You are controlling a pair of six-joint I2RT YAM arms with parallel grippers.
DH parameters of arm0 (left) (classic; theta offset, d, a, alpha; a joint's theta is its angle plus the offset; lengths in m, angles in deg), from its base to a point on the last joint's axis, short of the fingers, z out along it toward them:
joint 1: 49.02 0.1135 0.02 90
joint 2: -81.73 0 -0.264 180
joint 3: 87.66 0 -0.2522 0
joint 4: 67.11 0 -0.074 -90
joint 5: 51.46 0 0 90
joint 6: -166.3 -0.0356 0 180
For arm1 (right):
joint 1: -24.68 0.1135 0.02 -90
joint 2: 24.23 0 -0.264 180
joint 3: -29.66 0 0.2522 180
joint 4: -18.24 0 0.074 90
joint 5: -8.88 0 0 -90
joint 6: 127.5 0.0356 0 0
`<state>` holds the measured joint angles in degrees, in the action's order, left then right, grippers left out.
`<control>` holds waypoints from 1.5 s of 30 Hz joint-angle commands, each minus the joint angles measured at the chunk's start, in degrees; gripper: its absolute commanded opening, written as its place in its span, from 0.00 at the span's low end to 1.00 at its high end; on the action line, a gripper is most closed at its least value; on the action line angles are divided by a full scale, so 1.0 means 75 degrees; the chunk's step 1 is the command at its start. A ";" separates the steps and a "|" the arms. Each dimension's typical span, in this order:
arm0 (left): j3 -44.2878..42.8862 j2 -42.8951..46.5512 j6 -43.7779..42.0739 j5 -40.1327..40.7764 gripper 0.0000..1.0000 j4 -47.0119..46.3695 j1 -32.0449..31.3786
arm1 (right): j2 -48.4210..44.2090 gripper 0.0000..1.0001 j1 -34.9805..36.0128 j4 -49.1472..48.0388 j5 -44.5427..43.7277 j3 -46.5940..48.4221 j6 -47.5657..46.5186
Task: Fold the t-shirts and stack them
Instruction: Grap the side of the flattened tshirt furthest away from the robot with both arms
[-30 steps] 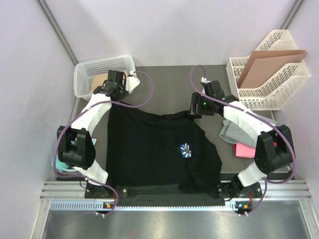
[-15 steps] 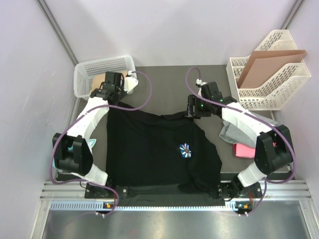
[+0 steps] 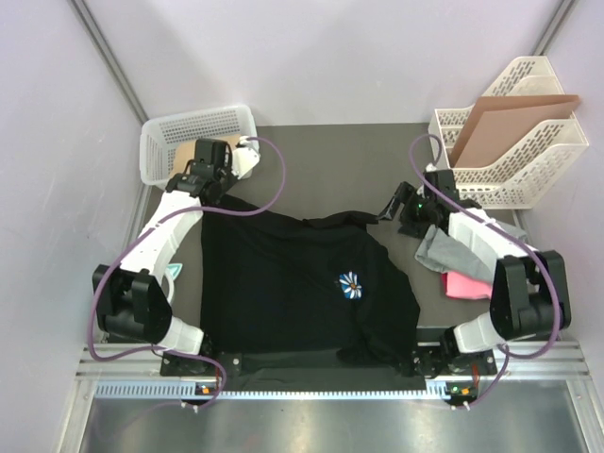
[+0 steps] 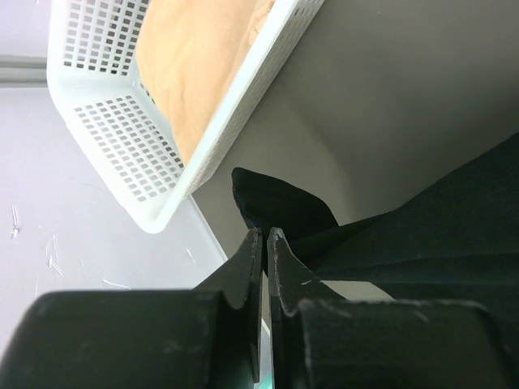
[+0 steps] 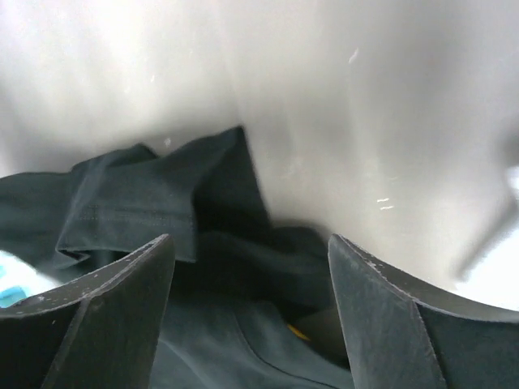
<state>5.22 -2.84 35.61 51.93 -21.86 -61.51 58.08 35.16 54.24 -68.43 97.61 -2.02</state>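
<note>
Table (image 3: 321, 160), dark grey, closed in by pale walls on three sides.

Black t-shirt (image 3: 283, 283) spread front-up over the left and middle of the table, collar toward the right, bottom toward the left. Mostly flat, with the right side rumpled into folds.

White file rack (image 3: 510, 175) in the far right corner, holding a brown cardboard sheet (image 3: 510, 118) tilted upright in its slots.

White mesh basket (image 3: 193, 132) in the far left corner, with something flat and tan (image 4: 203, 73) inside, kind unclear.

Grey t-shirt (image 3: 442, 247) crumpled near the right edge, partly under the right arm and just beside the black shirt's right sleeve. Pink t-shirt (image 3: 464, 285) bunched against the grey one on its near side, close to the right edge.

Left gripper (image 3: 209, 181) at the black shirt's far left corner, just beside the basket. Seen from the left wrist (image 4: 263, 239): fingers pressed together, tips meeting a raised fold of black cloth (image 4: 280, 207), seemingly pinched on that corner of the shirt.

Right gripper (image 3: 392, 209) beyond the shirt's far right shoulder, between the collar and the file rack. Seen from the right wrist (image 5: 250, 243): fingers (image 5: 105, 300) wide apart, bunched black sleeve cloth (image 5: 146, 203) lying below and between them, nothing gripped.

White-and-blue logo (image 3: 352, 285) on the black shirt's chest, facing up, right of the shirt's middle.
</note>
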 commanded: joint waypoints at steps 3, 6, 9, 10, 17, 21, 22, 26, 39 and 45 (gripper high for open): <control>0.0172 0.0531 -0.0094 0.0254 0.00 -0.0237 -0.0010 | 0.0837 0.74 -0.0366 -0.2062 0.2443 -0.0429 0.1923; 0.0184 0.0566 -0.0083 0.0254 0.00 -0.0249 -0.0010 | 0.0991 0.74 -0.0378 -0.2320 0.2655 -0.0300 0.2171; 0.0196 0.0542 -0.0013 0.0184 0.00 -0.0179 -0.0010 | 0.1003 0.73 -0.0378 -0.2484 0.2737 -0.0207 0.2335; 0.0219 0.0531 -0.0013 0.0172 0.00 -0.0178 -0.0010 | 0.0991 0.73 -0.0378 -0.2520 0.2761 -0.0125 0.2347; 0.0243 0.0531 0.0046 0.0148 0.00 -0.0190 -0.0022 | 0.1260 0.71 -0.0401 -0.2730 0.2796 -0.0054 0.2534; 0.0207 0.0566 0.0046 0.0172 0.00 -0.0155 -0.0034 | 0.1565 0.61 -0.0401 -0.3150 0.2832 -0.0008 0.2698; 0.0196 0.0566 0.0034 0.0172 0.00 -0.0155 -0.0034 | 0.1705 0.59 -0.0401 -0.3164 0.2820 0.0028 0.2698; 0.0161 0.0566 0.0023 0.0195 0.00 -0.0143 -0.0034 | 0.1987 0.48 -0.0401 -0.3258 0.2832 0.0145 0.2710; 0.0348 0.0367 -0.0118 0.0605 0.00 -0.0506 -0.0010 | 0.1239 0.00 -0.0401 -0.2559 0.3101 0.1208 0.2394; 0.0337 0.0460 -0.0212 0.0724 0.00 -0.0718 0.0317 | -0.0261 0.00 -0.0366 -0.0941 0.2574 0.2417 0.1164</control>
<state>8.43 -0.90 34.54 55.21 -23.37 -61.12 66.43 32.75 41.23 -47.34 108.08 13.61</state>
